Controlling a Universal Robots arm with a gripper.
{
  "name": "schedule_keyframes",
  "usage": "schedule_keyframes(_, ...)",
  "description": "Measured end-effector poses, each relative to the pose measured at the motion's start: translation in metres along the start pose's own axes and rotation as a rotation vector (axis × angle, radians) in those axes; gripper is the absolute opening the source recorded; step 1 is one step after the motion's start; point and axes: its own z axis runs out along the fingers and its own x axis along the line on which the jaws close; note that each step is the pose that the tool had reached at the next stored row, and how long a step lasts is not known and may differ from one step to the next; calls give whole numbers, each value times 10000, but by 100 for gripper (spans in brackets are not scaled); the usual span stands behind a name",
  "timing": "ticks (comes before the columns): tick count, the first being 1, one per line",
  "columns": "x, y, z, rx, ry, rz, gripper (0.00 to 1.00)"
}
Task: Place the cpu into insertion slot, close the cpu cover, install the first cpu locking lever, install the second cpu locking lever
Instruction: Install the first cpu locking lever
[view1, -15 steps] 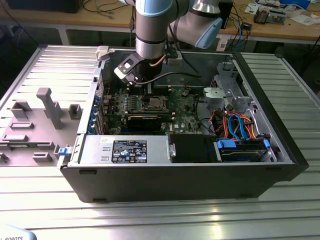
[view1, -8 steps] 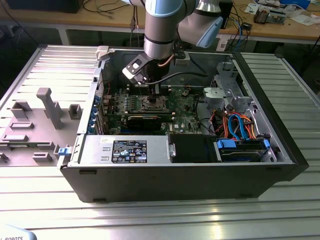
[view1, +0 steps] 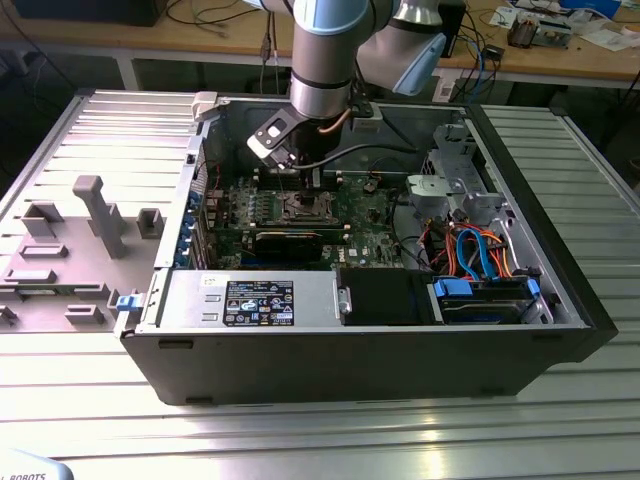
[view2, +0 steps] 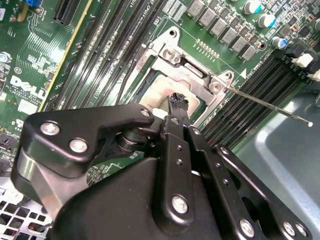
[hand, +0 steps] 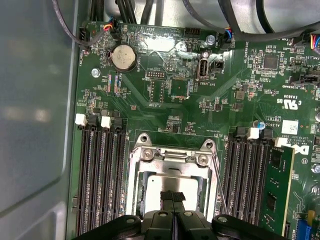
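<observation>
i am looking down into the open computer case (view1: 350, 365) on the ribbed metal table (view1: 320, 430). it is holding the green motherboard (hand: 165, 100), a long black graphics card (view1: 290, 240), a labelled silver box (view1: 250, 300) and a bundle of blue and orange cables (view1: 478, 250). the insertion slot (hand: 144, 137) is sitting between the banks of memory slots (hand: 100, 170). the cpu (hand: 152, 187) is lying inside it, its grey top showing through the cut-out of the cpu cover (hand: 175, 167), which is looking flat over it. the gripper (hand: 173, 196) is hanging right over the cpu with its jaws pressed together and nothing between them. one thin wire locking lever (view2: 270, 106) is sticking out away from the slot. the gripper's black body is hiding the near part of the slot in both wrist views, so i cannot tell whether the fingertips are touching the cpu.
</observation>
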Motion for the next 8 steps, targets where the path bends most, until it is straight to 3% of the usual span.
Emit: schedule_keyframes(8,-1,13,0,0,0,0,11)
